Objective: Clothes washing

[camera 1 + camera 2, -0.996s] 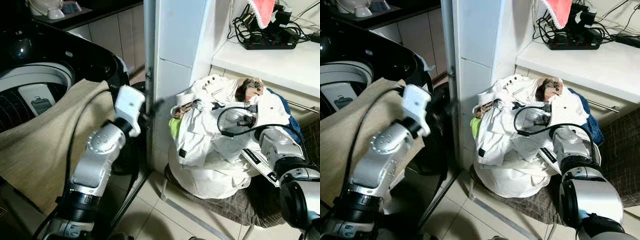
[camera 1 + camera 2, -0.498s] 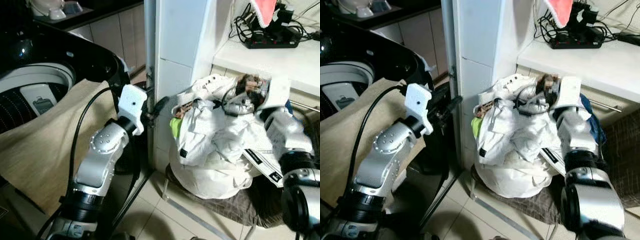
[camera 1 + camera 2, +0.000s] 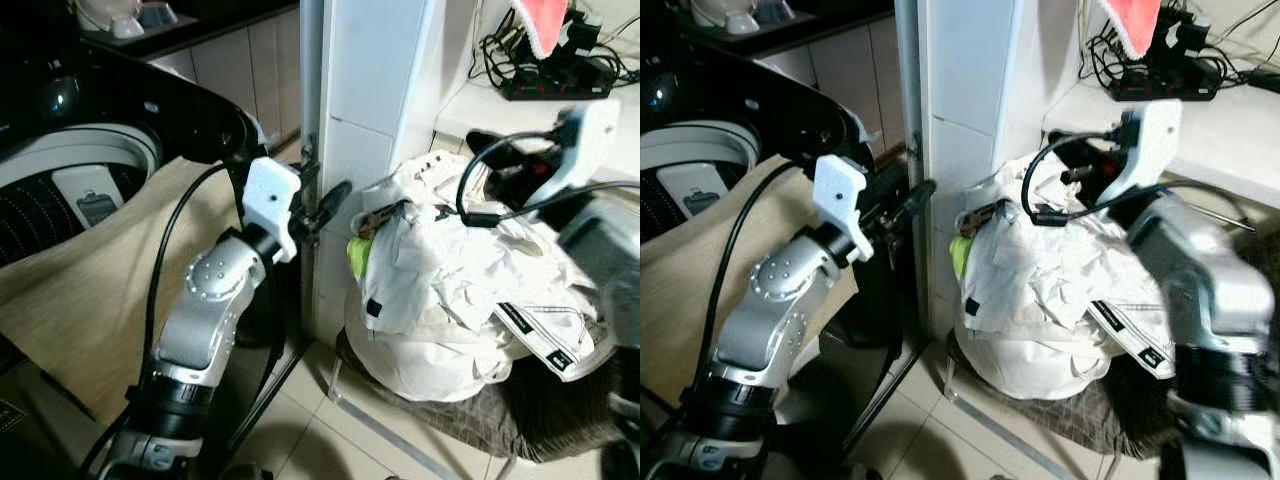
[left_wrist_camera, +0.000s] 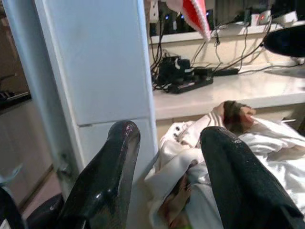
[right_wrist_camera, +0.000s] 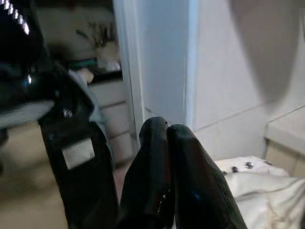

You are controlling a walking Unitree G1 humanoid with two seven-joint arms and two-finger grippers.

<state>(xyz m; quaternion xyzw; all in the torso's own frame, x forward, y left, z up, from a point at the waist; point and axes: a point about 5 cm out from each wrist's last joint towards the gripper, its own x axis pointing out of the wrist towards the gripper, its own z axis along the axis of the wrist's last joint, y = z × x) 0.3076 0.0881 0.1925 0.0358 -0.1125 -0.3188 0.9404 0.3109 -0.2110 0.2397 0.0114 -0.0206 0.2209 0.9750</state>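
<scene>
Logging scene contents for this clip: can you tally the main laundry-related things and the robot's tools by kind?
Washing machine: 1
Beige cloth draped over the machine's rim: 1
Heap of white laundry: 1
Robot tools: 2, the left tool open and pointing at the heap, the right tool shut above the heap
Total: 5

A home laundry corner: a top-loading washing machine point(image 3: 70, 170), a heap of white clothes point(image 3: 450, 290) on a low stool, and a power strip point(image 3: 555, 80) on the worktop point(image 3: 480, 105).
</scene>
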